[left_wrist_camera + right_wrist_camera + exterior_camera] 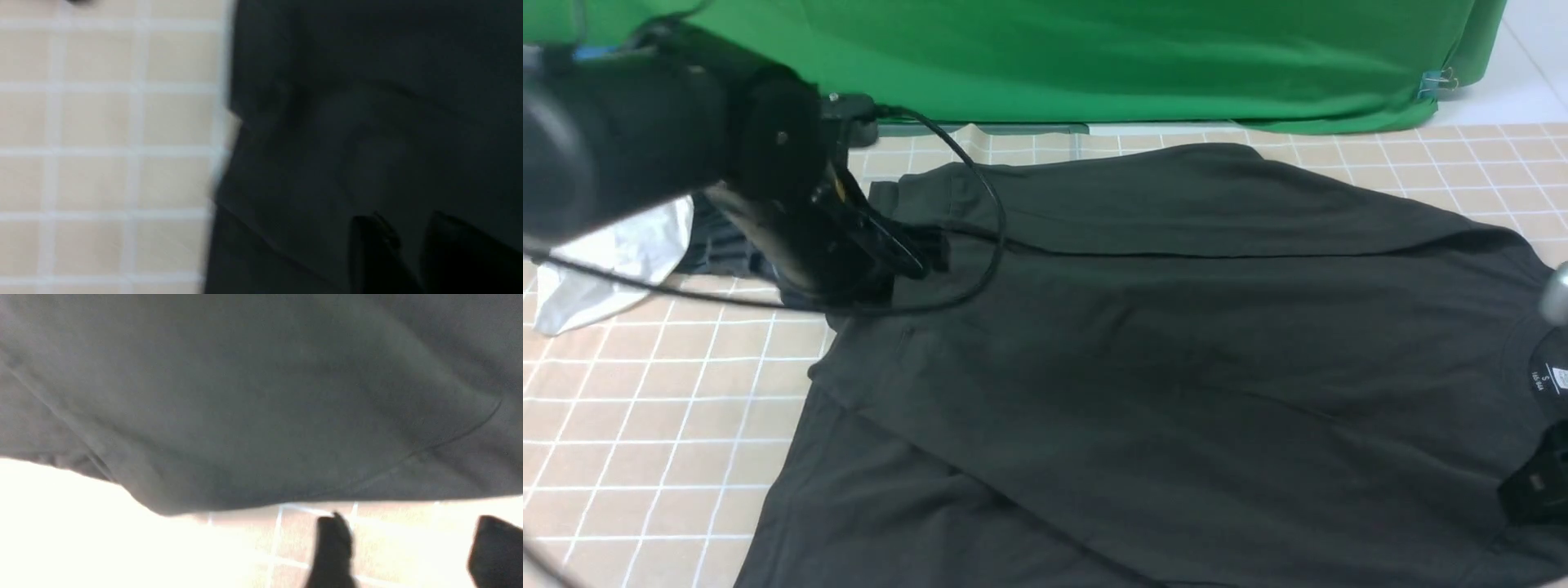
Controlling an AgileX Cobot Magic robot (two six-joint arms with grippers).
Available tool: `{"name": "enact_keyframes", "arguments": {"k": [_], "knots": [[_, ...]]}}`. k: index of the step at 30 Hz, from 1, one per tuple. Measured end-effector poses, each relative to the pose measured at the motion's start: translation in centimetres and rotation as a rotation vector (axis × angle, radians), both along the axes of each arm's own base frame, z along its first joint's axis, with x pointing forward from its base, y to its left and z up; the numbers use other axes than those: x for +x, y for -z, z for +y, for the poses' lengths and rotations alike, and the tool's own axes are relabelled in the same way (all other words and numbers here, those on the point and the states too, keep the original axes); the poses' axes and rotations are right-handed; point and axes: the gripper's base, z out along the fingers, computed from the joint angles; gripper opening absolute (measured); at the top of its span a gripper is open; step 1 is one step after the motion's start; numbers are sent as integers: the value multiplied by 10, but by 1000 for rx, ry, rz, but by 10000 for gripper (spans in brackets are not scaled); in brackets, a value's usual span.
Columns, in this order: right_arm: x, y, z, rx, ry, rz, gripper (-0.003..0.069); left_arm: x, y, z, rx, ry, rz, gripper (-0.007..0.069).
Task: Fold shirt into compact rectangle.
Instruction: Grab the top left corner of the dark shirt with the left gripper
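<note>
The black shirt (1176,343) lies spread over the tiled table (645,392), its far part folded forward along a crease. The white size print (1545,377) inside the neck shows at the right edge. My left gripper (927,255) hovers over the shirt's left edge; in the left wrist view its fingers (374,237) stand a little apart above the shirt (367,102), so the left gripper (408,230) is open with no cloth pinched. My right gripper (1535,488) is low at the right by the collar. In the right wrist view the right gripper (408,535) is wide open and empty over bare tiles, just short of the shirt (261,396).
A white garment (613,261) and a smaller dark garment (719,245) lie at the left behind my left arm. A green cloth backdrop (1094,57) closes the far side. A black cable (992,220) loops from the left arm over the shirt.
</note>
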Motion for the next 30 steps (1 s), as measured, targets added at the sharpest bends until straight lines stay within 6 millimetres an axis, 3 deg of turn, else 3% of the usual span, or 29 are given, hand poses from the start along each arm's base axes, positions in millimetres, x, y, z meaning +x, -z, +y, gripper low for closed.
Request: {"name": "enact_keyframes", "arguments": {"k": [3, 5, 9, 15, 23, 26, 30], "knots": [[9, 14, 4, -19, -26, 76, 587, -35, 9, -18, -79, 64, 22, 25], [14, 22, 6, -38, -38, 109, 598, -57, 22, -26, -91, 91, 55, 11], [20, 43, 7, -59, -22, 152, 601, -79, 47, -29, -92, 73, 111, 11], [29, 79, 9, -82, -14, 213, 603, -94, 76, -22, -64, 32, 192, 11], [39, 107, 22, -102, -49, 276, 592, -96, 82, -22, -61, 23, 210, 11], [40, 111, 22, -111, -51, 289, 547, -96, 82, -22, -63, 23, 208, 11], [41, 112, 20, -140, -80, 288, 267, -96, 82, -23, -65, 22, 210, 11]]}}
